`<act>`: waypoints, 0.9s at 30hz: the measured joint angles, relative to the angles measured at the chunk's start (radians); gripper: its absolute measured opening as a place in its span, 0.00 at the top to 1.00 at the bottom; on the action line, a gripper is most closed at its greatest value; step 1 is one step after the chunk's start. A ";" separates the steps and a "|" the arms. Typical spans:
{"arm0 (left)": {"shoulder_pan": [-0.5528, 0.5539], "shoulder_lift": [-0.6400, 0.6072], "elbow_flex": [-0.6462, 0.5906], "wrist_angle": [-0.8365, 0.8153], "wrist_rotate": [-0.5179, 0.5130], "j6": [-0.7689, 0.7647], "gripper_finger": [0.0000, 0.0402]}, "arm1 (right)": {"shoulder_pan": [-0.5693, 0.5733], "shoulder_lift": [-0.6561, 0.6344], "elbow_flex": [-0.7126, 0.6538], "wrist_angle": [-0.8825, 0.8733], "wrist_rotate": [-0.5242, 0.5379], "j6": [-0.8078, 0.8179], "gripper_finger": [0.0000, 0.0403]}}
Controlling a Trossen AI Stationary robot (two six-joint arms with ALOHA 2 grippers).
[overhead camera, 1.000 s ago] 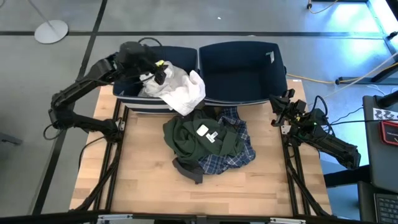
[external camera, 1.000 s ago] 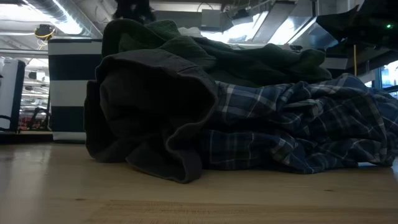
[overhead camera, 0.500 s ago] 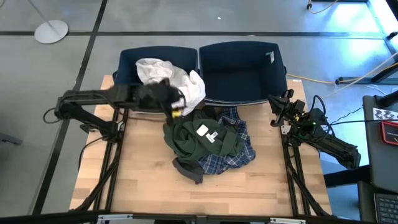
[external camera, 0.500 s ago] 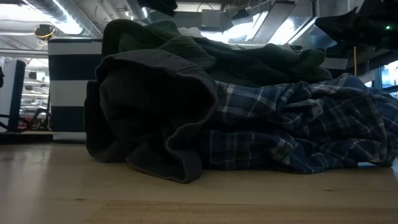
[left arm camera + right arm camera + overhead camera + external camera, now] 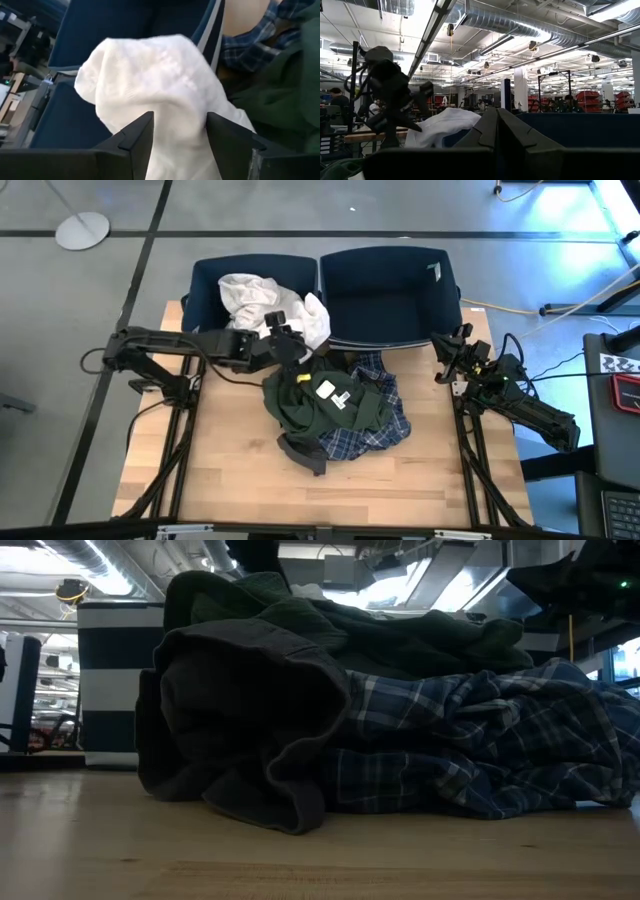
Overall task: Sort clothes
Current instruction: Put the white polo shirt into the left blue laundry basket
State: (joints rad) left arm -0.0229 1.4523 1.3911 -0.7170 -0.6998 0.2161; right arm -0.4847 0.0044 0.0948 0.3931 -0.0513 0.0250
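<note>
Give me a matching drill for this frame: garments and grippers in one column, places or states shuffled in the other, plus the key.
1. white garment
2. dark green garment
3. plaid shirt
4. right gripper

A. on top of the table pile, white label showing
B. at the table's right edge, shut, holding nothing
C. in the left bin, draped over its front rim
D. under the green one, sticking out at the pile's right side

Pairs: 1-C, 2-A, 3-D, 4-B
</note>
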 joint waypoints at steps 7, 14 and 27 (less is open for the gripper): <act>0.021 0.002 0.000 -0.001 -0.003 0.006 0.71 | 0.000 0.000 0.000 0.000 0.000 0.000 0.95; 0.022 0.002 0.000 0.003 -0.003 0.028 0.91 | 0.000 0.000 0.000 0.000 0.000 -0.001 0.95; 0.065 -0.068 0.103 0.044 -0.219 0.109 0.99 | 0.000 0.000 0.000 0.000 0.000 -0.004 0.95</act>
State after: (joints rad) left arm 0.0426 1.3844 1.4944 -0.6729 -0.9188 0.3249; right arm -0.4843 0.0044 0.0948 0.3931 -0.0513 0.0212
